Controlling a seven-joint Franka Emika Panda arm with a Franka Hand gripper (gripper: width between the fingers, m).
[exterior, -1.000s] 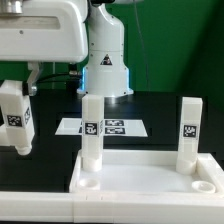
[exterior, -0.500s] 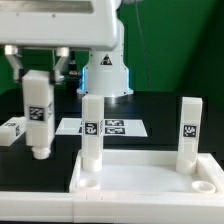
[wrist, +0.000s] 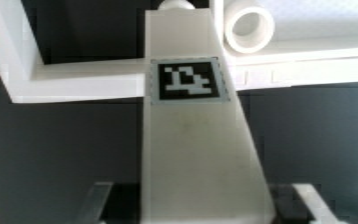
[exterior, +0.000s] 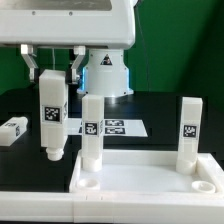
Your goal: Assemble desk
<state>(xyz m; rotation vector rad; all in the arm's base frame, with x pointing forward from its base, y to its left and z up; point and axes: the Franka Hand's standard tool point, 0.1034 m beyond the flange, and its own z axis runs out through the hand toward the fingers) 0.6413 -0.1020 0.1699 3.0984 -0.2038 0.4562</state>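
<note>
Glossy white plastic is used over the whole arm (exterior: 108, 66), with smooth rounded shells, nothing fancy. A soft blue glow can be seen on the lower side of the base column (exterior: 93, 78) at the far end of the scene. The wrist housing (exterior: 70, 20) nearest the camera is a big boxy white block with rounded edges, shaded grey underneath. The gripper (exterior: 52, 70) is fitted with light, silvery-grey fingers (exterior: 74, 62); in the wrist view they're seen as two blurry grey bars with black pads (wrist: 304, 200).
</note>
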